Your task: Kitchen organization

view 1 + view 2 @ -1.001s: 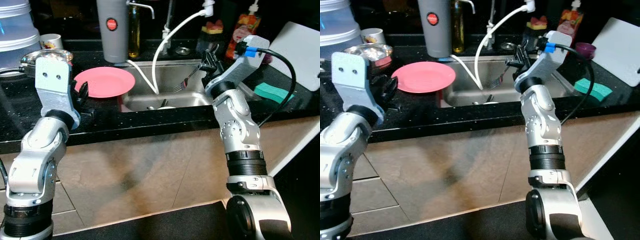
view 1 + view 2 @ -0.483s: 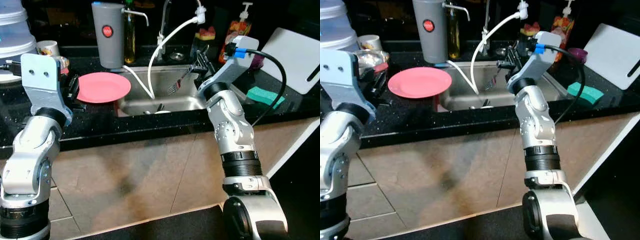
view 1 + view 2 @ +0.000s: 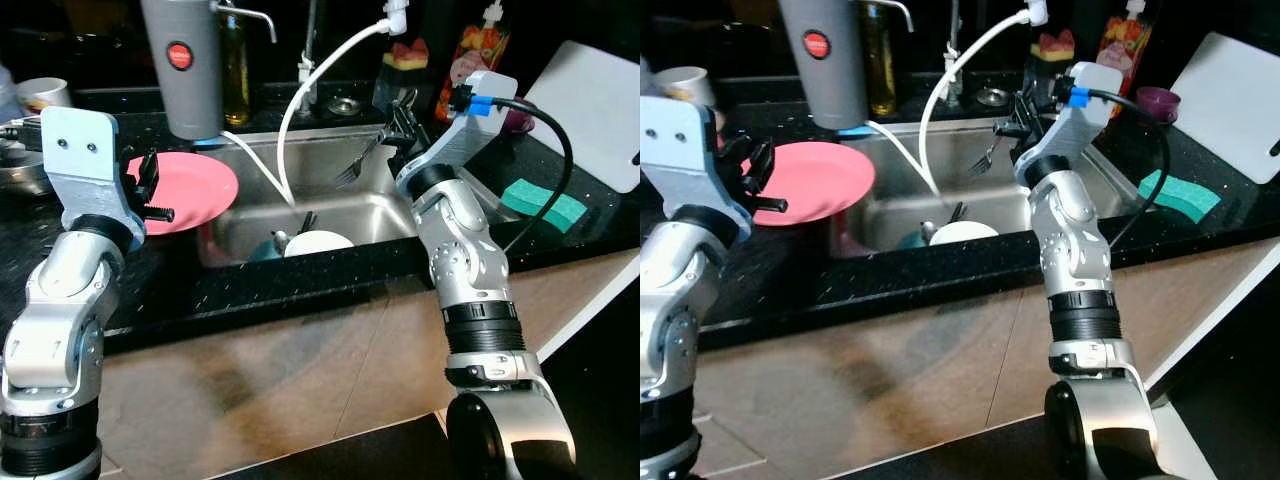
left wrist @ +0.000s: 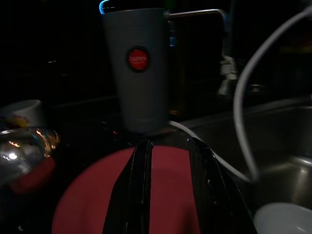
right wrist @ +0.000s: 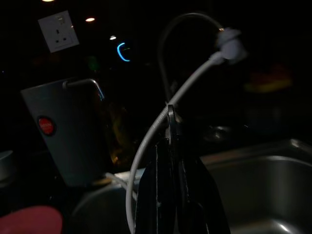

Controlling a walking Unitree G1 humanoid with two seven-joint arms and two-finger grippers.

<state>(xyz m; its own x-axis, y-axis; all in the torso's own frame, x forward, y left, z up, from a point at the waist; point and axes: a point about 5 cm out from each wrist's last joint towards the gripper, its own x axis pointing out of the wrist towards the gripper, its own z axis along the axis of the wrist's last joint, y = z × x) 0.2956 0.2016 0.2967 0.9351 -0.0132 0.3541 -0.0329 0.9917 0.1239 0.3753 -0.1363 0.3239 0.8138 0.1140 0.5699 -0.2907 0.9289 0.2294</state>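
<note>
With the right claw (image 3: 395,128) clamped on the silver metal fork (image 3: 357,166) above the steel sink (image 3: 350,215), and the left claw (image 3: 150,190) open over the round pink plate (image 3: 195,185) on the black speckled surface (image 3: 250,290), keep the fork level and clear of the white hose (image 3: 300,95).

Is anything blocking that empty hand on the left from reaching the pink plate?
Nothing visible does. The left gripper hangs open right at the near rim of the pink plate, its fingers pointing across the bare plate. The grey canister stands behind the plate, not between them.
</note>
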